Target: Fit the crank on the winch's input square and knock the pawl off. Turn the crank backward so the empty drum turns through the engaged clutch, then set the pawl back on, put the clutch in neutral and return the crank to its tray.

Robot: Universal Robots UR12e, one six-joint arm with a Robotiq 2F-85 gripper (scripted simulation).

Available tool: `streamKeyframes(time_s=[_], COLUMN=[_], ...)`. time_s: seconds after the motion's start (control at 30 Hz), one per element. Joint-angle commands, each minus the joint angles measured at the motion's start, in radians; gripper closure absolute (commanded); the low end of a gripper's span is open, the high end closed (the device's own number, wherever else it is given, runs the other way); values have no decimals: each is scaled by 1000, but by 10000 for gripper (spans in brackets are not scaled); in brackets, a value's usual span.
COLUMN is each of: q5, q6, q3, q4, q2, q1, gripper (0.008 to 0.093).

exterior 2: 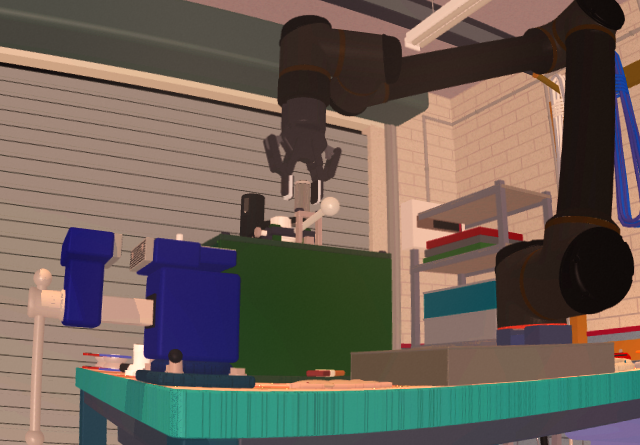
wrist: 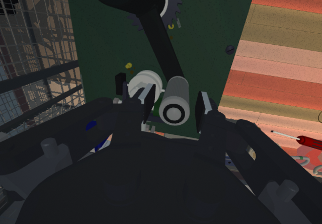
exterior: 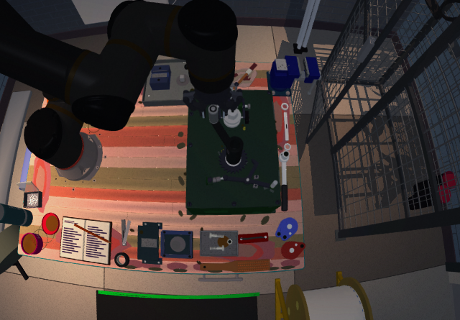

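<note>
The black crank sits with its hub on the input square above the toothed ratchet wheel, on top of the green winch housing. Its arm runs toward the far end, ending in an upright grey knurled handle. My gripper hangs straight over that handle, open, with the handle standing loose between the fingers. The white clutch knob lies just beside the handle. The pawl lever lies on the near side of the ratchet wheel. A ball-ended lever slants up beside the handle.
A blue vise stands at the bench's far right corner, beside a wire cage. A ratchet wrench lies right of the housing. An open book, tape roll, fixtures and small plates line the near edge. A red screwdriver lies at the far edge.
</note>
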Motion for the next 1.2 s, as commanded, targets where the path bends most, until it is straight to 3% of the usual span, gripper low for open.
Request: streamKeyframes(time_s=[0.0,0.53,1.17], q5=[0,0,0], q6=[0,0,0], q3=[-1,-7,-80], q4=[0,8,109], q2=[0,-3,-31], q1=[0,0,0], gripper=[484,484,484])
